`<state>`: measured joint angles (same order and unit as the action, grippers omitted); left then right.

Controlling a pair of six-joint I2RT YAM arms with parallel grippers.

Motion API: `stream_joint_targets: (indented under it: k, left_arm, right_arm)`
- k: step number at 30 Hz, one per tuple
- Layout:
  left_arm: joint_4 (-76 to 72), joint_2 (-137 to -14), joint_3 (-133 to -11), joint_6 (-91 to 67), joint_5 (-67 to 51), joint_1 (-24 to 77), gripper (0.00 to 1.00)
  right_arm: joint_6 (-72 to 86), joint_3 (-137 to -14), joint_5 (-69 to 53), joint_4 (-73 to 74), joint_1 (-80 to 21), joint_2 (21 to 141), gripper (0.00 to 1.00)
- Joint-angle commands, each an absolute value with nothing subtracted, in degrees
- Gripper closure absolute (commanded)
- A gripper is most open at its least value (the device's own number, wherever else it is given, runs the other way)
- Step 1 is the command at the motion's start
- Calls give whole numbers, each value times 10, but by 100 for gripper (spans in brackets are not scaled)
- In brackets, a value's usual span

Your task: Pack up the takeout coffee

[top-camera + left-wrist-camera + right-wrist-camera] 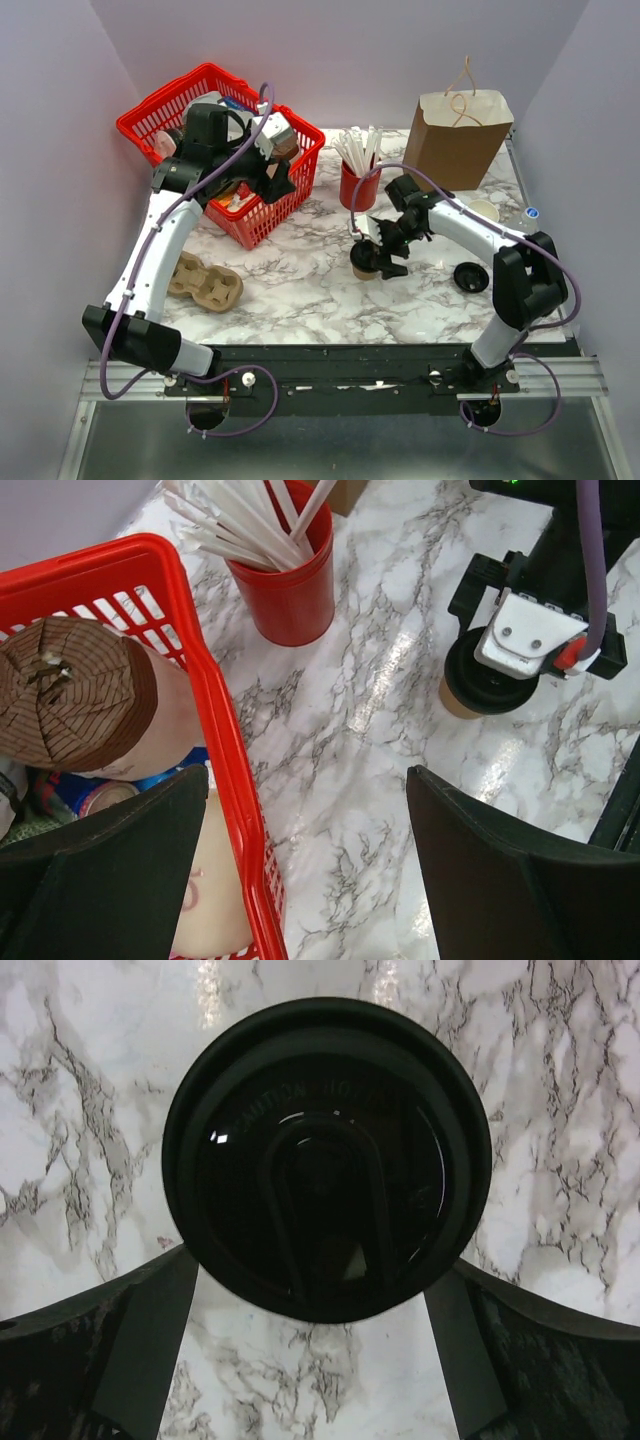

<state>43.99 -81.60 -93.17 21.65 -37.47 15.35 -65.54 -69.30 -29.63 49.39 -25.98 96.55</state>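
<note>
I hold my right claw open astride takeout coffee, centre frame, for upright grip | left claw open, parked by basket

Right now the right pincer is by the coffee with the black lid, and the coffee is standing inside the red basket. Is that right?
Not quite. The coffee is not inside the red basket; it stands on the marble table, apart from the basket, as the top external view shows. The right pincer is by it and its lid is black.
</note>
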Motion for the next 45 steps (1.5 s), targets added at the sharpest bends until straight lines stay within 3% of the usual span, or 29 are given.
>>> stream_joint_targets:
  k: [1, 12, 18, 45]
  left_arm:
    - [447, -786, -918, 223, -348, 138, 12]
    - [456, -759, -889, 233, -326, 131, 12]
    - [460, -747, -873, 225, -330, 116, 12]
    - [490, -690, -865, 177, -277, 35, 10]
  right_arm:
    - [-565, -728, -312, 443, -275, 994, 0]
    - [-458, -774, -358, 345, -296, 1055, 9]
    - [-435, -869, -346, 382, -316, 1127, 14]
    - [-292, -1011, -379, 244, -446, 1274, 14]
